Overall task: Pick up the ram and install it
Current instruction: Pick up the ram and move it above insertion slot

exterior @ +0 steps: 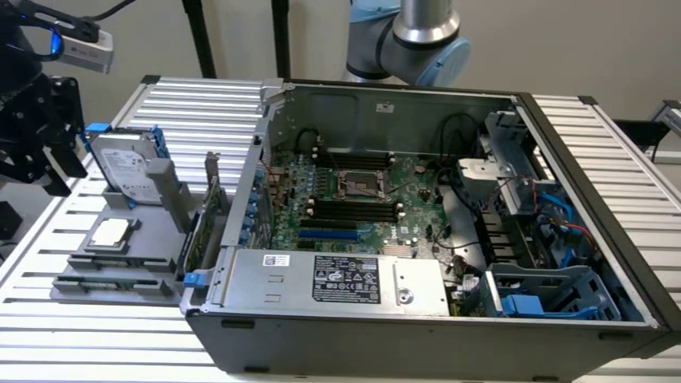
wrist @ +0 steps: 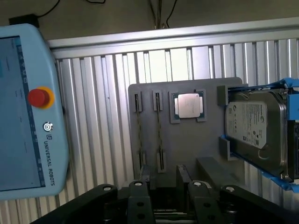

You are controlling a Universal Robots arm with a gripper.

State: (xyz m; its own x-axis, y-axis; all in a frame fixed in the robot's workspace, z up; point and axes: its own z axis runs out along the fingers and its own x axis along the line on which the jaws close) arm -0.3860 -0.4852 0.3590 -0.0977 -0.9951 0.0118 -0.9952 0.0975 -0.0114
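Ram, long thin stick standing on its edge in a slot of the grey holder, a second stick just beside it, gripper near the sticks' one end, jaws apart, holding nothing.

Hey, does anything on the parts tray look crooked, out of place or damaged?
Nothing stands out. Both ram sticks stand straight in their slots on the tray, the processor lies square in its seat, and the hard drive sits in its bracket.
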